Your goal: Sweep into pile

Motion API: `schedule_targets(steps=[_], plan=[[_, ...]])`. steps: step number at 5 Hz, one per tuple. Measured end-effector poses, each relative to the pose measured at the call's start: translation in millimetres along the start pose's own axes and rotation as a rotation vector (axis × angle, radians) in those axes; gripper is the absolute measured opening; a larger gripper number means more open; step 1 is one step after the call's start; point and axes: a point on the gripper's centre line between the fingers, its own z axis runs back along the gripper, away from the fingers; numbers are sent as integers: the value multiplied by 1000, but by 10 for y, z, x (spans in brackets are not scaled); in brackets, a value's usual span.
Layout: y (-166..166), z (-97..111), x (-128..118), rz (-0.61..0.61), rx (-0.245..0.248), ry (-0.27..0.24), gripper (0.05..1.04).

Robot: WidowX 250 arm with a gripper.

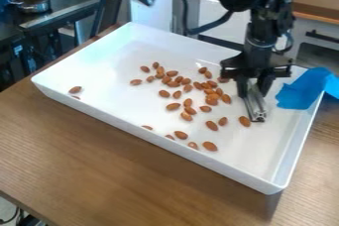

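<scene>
Camera view: the slotted metal bar [255,107] is pinched by the gripper [254,89]; almonds [211,101] should be swept inward gently, bar kept low.

And here are the almonds [212,102], brown and shelled, lying loose across the floor of the white tray [119,122]. The thickest bunch sits around the middle, several touching or overlapping, with gaps between others. Over at the tray's left end in the view, there's one almond well apart, another partly hidden just beside it! A handful more lie along the near wall, some partly hidden by its rim. And the silvery grooved bar [255,106] slants down from the hand [255,88], its lower end just beside a lone almond.
</scene>
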Motion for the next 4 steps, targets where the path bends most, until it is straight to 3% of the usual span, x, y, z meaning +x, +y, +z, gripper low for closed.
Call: schedule_targets(steps=[3,4], plan=[[691,29,-5,-5,-35,-12,380],[954,34,-1,10,-27,-15,380]])
